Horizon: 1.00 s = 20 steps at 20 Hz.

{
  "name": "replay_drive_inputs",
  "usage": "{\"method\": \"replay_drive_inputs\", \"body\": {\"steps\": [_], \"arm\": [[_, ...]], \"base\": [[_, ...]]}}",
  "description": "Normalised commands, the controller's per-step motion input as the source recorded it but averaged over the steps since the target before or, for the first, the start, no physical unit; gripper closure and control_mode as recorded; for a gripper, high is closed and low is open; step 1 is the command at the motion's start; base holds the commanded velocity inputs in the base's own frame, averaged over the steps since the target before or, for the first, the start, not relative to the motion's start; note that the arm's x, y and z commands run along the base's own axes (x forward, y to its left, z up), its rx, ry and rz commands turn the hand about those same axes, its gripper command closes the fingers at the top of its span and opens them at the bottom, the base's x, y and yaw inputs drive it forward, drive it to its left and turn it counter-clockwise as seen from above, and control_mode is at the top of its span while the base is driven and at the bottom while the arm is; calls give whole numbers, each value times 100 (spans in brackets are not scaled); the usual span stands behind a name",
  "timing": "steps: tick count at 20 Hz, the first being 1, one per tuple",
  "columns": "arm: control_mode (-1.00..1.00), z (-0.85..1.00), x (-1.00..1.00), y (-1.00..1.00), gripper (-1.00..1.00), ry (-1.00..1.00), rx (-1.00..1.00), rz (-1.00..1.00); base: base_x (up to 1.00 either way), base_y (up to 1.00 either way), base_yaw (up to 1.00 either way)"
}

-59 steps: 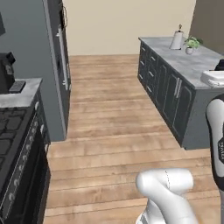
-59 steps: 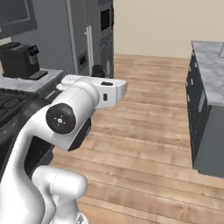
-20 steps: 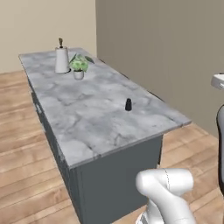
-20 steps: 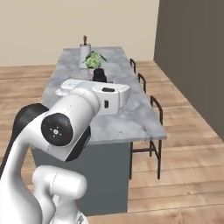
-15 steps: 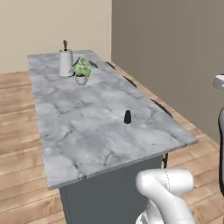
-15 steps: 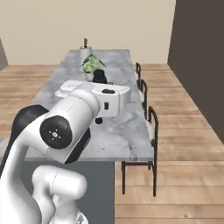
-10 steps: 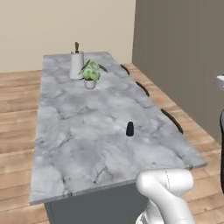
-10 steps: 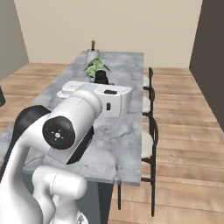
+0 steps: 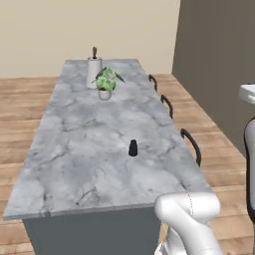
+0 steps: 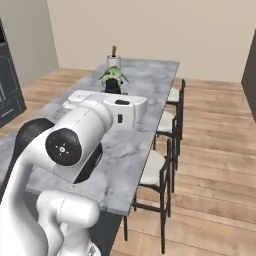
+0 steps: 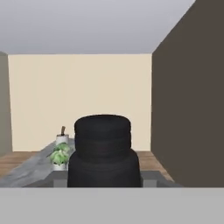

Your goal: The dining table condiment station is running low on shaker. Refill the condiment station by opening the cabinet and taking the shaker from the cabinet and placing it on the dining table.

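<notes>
Grasping shaker in gripper | fingertips hidden | second shaker on dining table

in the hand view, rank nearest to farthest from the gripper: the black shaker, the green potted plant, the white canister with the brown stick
1. Tiny black shaker: right at the gripper, filling the middle of the view.
2. Small green potted plant: far down the marble table, left of view.
3. White canister with a brown stick: just behind the plant, farthest.
</notes>
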Motion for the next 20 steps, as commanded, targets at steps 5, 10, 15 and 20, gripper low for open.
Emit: {"method": "replay_drive_inputs", "body": {"steps": [5,10,15,20], "arm": [[100,0,0,0,100,0,0,0],[100,0,0,0,100,0,0,0],[100,0,0,0,100,0,0,0],[100,0,0,0,100,0,0,0]], "base": [[-32,-98,8],[-14,-100,9],[18,-81,22],[66,-32,51]]}}
